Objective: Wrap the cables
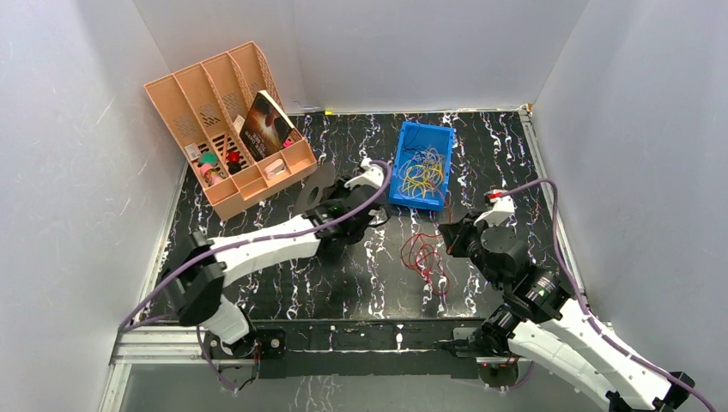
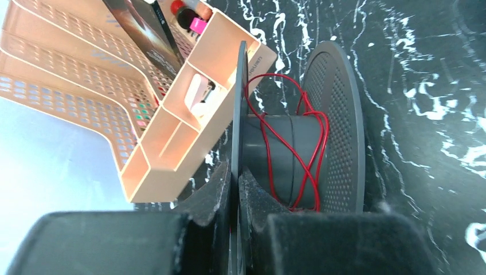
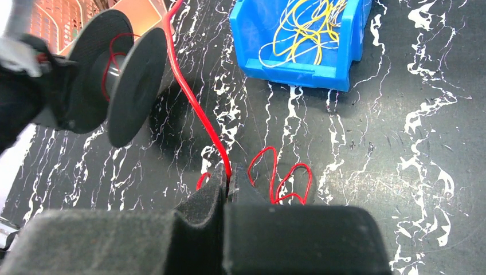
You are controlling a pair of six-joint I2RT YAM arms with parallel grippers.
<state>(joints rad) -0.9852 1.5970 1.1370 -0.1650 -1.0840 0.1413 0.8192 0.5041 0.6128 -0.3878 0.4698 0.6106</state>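
A dark grey spool (image 2: 275, 154) with a few turns of red cable (image 2: 306, 154) round its core hangs in front of the left wrist camera. My left gripper (image 2: 236, 172) is shut on the spool's thin near flange. In the right wrist view, my right gripper (image 3: 228, 175) is shut on the red cable (image 3: 192, 97), which runs slack up out of view. Loose loops of the cable (image 3: 281, 177) lie on the table beyond the fingers. From the top, the spool (image 1: 314, 192) is left of centre and the slack cable (image 1: 422, 253) lies beside my right gripper (image 1: 453, 233).
A blue bin (image 1: 403, 167) holding thin yellow wires stands at the back centre. An orange desk organizer (image 1: 227, 129) with a book and small items fills the back left, close behind the spool. White walls enclose the black marbled table (image 1: 343, 283).
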